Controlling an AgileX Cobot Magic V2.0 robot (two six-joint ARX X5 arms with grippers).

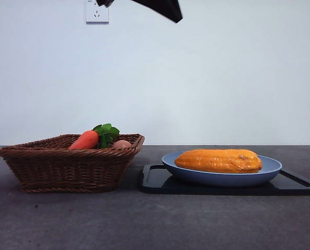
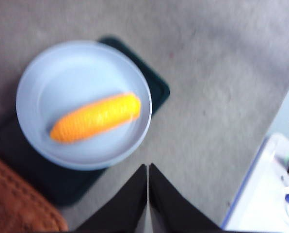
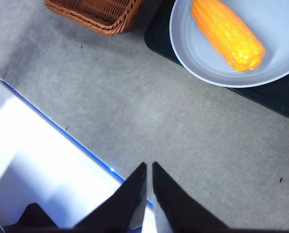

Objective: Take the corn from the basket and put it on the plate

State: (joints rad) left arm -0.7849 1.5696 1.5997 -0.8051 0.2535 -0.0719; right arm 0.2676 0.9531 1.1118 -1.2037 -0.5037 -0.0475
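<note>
The corn [image 1: 218,160] lies lengthwise on the light-blue plate [image 1: 269,167], which rests on a black tray. In the left wrist view the corn [image 2: 96,118] lies across the plate [image 2: 57,82], well away from my left gripper [image 2: 148,167], whose jaws are shut and hold nothing. My right gripper [image 3: 149,166] is also shut and hangs high over bare table, with the corn [image 3: 227,33], the plate [image 3: 275,29] and a corner of the basket [image 3: 98,13] far from it. The brown wicker basket [image 1: 72,164] stands left of the plate. A black arm tip [image 1: 160,8] shows at the top edge.
A red-orange carrot [image 1: 85,140] with green leaves [image 1: 106,133] and a pale brown rounded item [image 1: 121,144] lie in the basket. The black tray [image 1: 160,179] sits under the plate. A white surface with a blue edge [image 3: 47,160] borders the grey table.
</note>
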